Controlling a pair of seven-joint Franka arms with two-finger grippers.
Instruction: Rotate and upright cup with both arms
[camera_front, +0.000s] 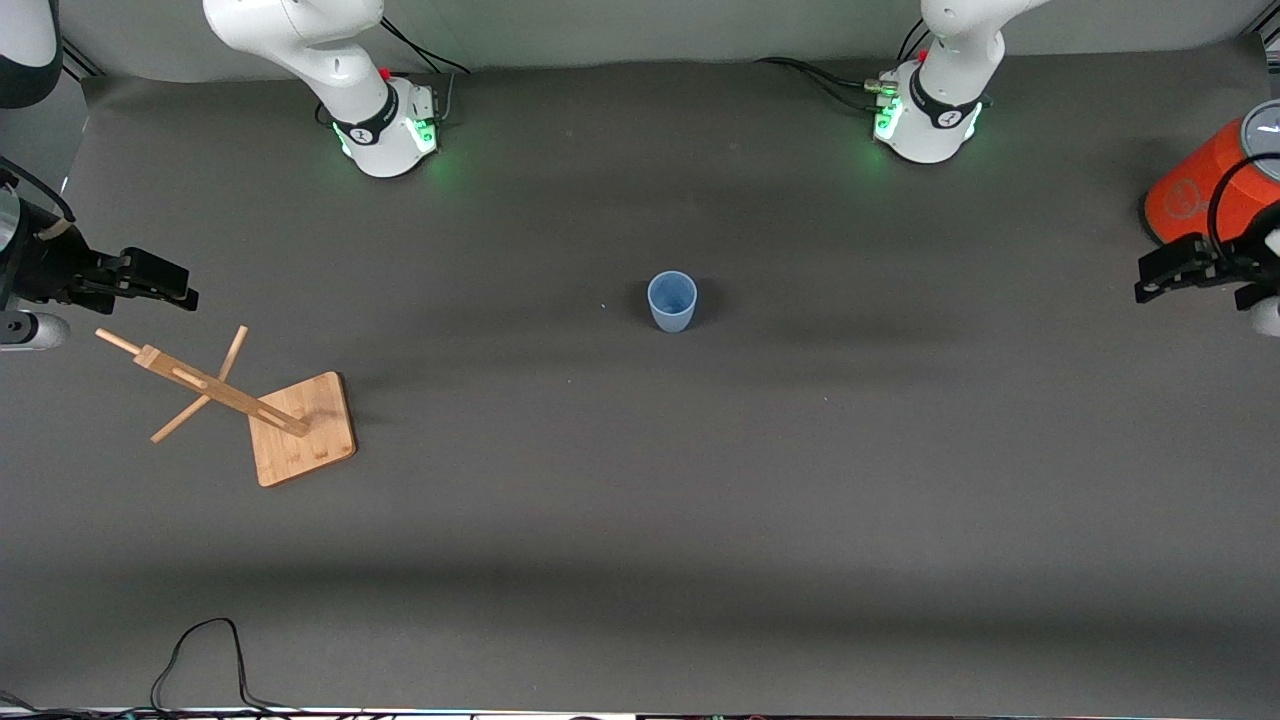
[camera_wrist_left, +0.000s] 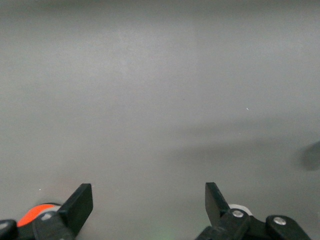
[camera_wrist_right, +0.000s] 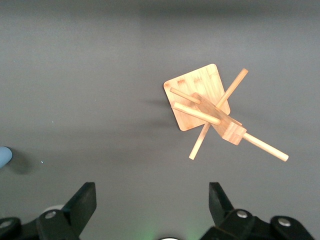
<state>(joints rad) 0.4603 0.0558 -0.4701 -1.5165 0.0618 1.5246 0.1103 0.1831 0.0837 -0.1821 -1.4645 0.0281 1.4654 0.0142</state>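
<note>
Cup (camera_front: 672, 300) stands mouth-up at frame centre on my tabletop (camera_front: 700, 520), apparently already righted, which I judge explains why left gripper (camera_front: 1150, 280) at right edge and right gripper (camera_front: 175, 285) at left edge wait, jaws released, holding nothing.

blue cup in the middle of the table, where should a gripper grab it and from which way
Probably the rim wall of the blue cup, coming from above: it stands upright, mouth open upward, alone on the mat, so one finger could go inside and one outside.
</note>
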